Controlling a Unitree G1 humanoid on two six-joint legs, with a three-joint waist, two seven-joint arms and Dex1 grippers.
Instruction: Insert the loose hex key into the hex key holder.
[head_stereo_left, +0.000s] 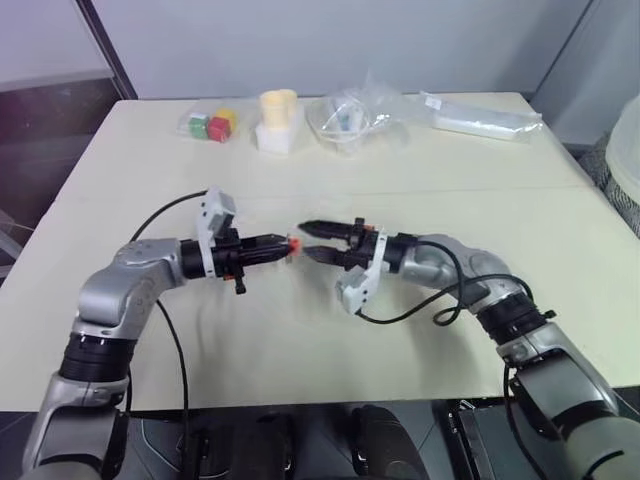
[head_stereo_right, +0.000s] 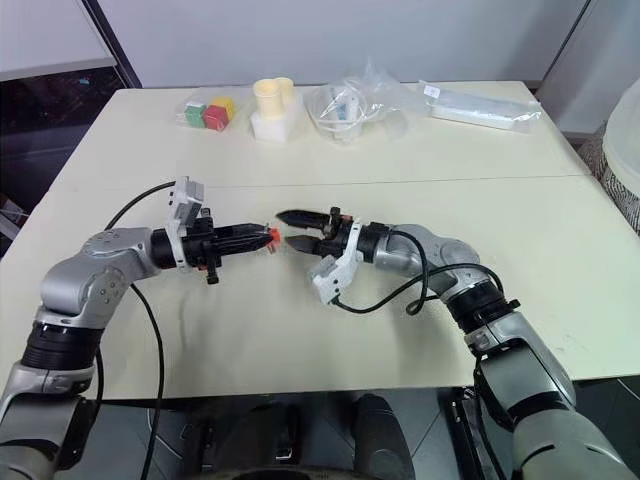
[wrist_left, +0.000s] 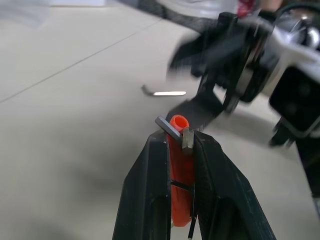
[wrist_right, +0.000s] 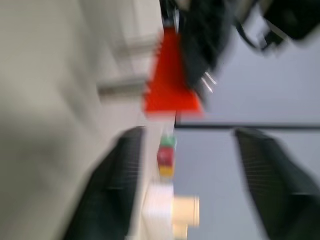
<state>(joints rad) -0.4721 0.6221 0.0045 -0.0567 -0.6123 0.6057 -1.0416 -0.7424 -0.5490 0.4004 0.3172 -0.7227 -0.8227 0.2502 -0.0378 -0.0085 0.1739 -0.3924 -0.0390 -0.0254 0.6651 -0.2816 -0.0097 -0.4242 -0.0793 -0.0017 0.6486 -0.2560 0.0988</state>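
Above the middle of the cream table (head_stereo_left: 300, 330), the hex key holder (wrist_left: 180, 170) is being gripped by the left gripper (head_stereo_left: 282, 247), whose two black fingers (wrist_left: 150, 200) are being pressed against either side of the orange-red block so that only its tip is being left exposed past the fingertips. Short grey keys are being seen at that exposed tip in the left wrist view, one lying across it and one standing beside it. Just opposite, the right gripper (head_stereo_right: 290, 228) is being held level and pointed toward the left gripper, its fingers spread wide apart with nothing between them; its fingertips are being kept just beside the holder's tip, apart from it. On the table surface below the two grippers, the loose hex key (wrist_left: 164, 93) is being seen lying flat as a thin grey L-bent rod, well clear of both grippers and touched by neither. Along the far edge of the table, coloured blocks (head_stereo_left: 212, 125), a pale yellow cup (head_stereo_left: 278, 106) on a white base, a clear plastic bag (head_stereo_left: 350, 115) and a long clear wrapped packet (head_stereo_left: 480, 115) are being left standing in a row, well apart from the arms.
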